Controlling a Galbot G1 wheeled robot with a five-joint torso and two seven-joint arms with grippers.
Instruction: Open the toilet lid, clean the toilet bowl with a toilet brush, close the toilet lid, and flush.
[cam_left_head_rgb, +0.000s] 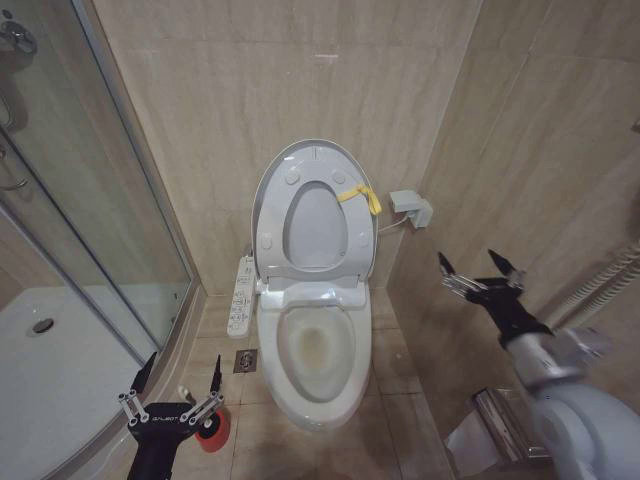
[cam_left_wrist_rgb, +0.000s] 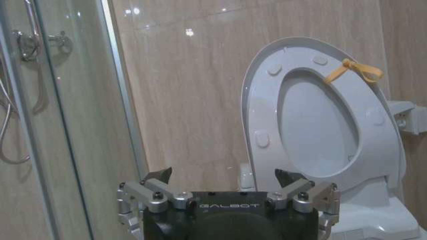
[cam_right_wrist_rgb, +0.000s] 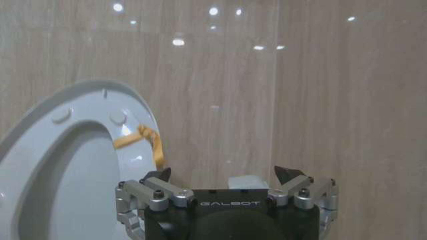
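The toilet lid (cam_left_head_rgb: 312, 228) (cam_left_wrist_rgb: 313, 120) (cam_right_wrist_rgb: 60, 190) stands raised against the back wall, with the seat ring (cam_left_head_rgb: 272, 215) up in front of it and a yellow band (cam_left_head_rgb: 358, 195) tied on the ring. Below lies the uncovered toilet bowl (cam_left_head_rgb: 318, 350), its inside stained yellowish. My left gripper (cam_left_head_rgb: 184, 360) (cam_left_wrist_rgb: 223, 173) hangs open and empty to the bowl's left, just above a red holder (cam_left_head_rgb: 214, 433). A white stick end (cam_left_head_rgb: 184, 391) beside it looks like the toilet brush handle; its head is hidden. My right gripper (cam_left_head_rgb: 468, 258) (cam_right_wrist_rgb: 223, 171) is open and empty in the air, right of the lid.
A glass shower screen (cam_left_head_rgb: 100, 180) and white shower tray (cam_left_head_rgb: 60, 390) fill the left. A control panel (cam_left_head_rgb: 241, 295) hangs beside the toilet, a floor drain (cam_left_head_rgb: 246, 360) lies near it, a white wall box (cam_left_head_rgb: 412, 208) is right of the lid, a metal toilet paper holder at lower right.
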